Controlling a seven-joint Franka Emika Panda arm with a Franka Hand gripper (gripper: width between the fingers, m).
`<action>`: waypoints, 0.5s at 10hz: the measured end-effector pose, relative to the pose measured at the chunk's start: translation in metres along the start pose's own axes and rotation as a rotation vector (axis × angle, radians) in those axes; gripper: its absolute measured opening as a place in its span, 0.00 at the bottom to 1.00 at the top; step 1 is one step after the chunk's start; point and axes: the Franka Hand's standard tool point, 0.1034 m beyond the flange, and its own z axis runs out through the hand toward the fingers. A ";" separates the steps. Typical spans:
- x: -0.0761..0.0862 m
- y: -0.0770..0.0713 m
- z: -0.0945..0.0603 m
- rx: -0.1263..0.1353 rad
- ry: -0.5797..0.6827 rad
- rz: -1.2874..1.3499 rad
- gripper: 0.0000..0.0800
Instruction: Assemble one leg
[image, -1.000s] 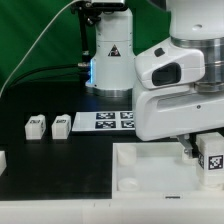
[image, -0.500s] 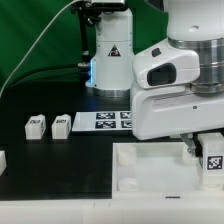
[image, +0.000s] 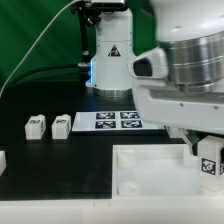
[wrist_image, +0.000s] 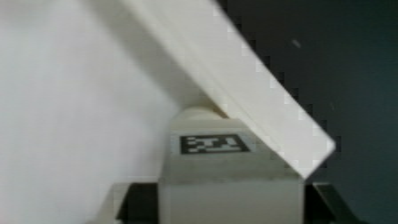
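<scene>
My gripper (image: 205, 158) is shut on a leg (image: 209, 159), a small white block with a black-and-white tag, at the exterior view's right. It holds the leg at the right end of the large white tray-like piece (image: 150, 170), close to its rim. In the wrist view the leg (wrist_image: 217, 160) sits between the dark fingers (wrist_image: 139, 203), against the tray's raised white edge (wrist_image: 249, 90). Two more legs (image: 36, 126) (image: 62, 126) stand on the black table at the exterior view's left.
The marker board (image: 110, 121) lies behind the tray. A white tower with a triangle mark (image: 112, 50) stands at the back. Another white part (image: 2, 158) shows at the left edge. The held leg hides some of the tray's right part.
The arm's wrist has turned; the held leg stays at about the same spot at the tray's right end.
</scene>
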 end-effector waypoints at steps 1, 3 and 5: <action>-0.003 -0.001 0.001 0.002 -0.005 0.091 0.38; -0.010 -0.005 0.002 0.004 -0.014 0.342 0.38; -0.011 -0.005 0.003 0.003 -0.015 0.415 0.39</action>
